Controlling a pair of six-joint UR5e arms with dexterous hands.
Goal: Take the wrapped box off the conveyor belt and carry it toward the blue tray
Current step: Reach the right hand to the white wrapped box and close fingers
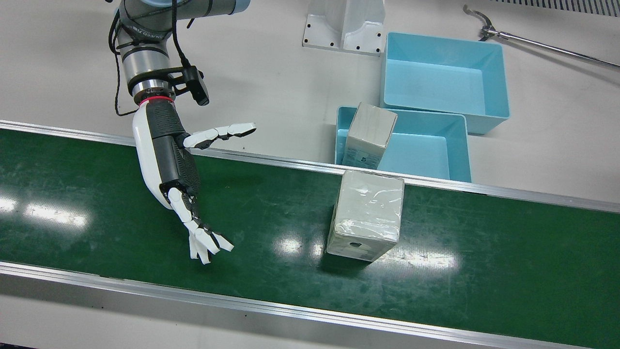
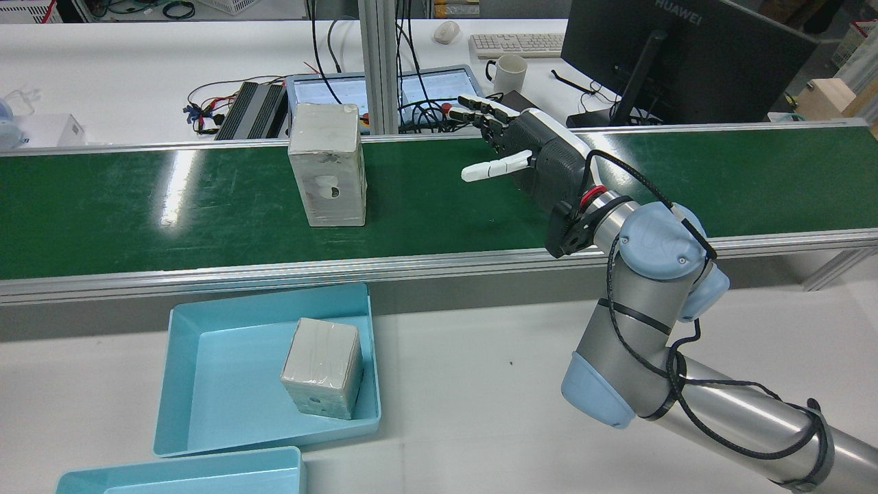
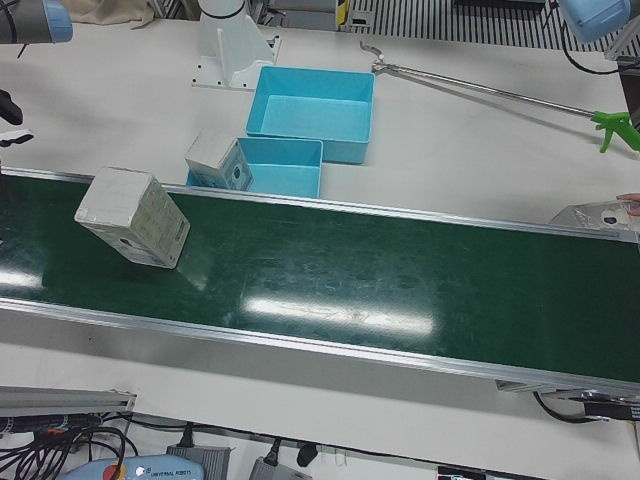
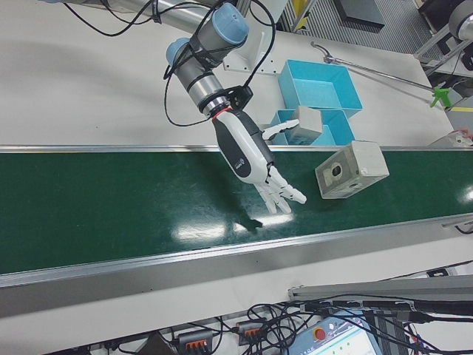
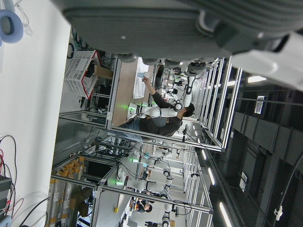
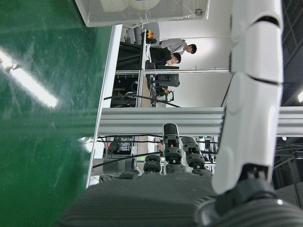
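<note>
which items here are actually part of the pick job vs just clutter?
Job:
- wrapped box standing on the conveyor belt
- right robot hand, open, over the belt, apart from the box
- nearer blue tray, already holding a second wrapped box

Lying about:
- farther blue tray
- long reacher tool
- mug, keyboard, monitor

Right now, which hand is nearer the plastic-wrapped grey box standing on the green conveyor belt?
Right. The right hand hovers open over the belt, beside the wrapped box without touching. The left hand appears only in its own camera, away from the belt.
</note>
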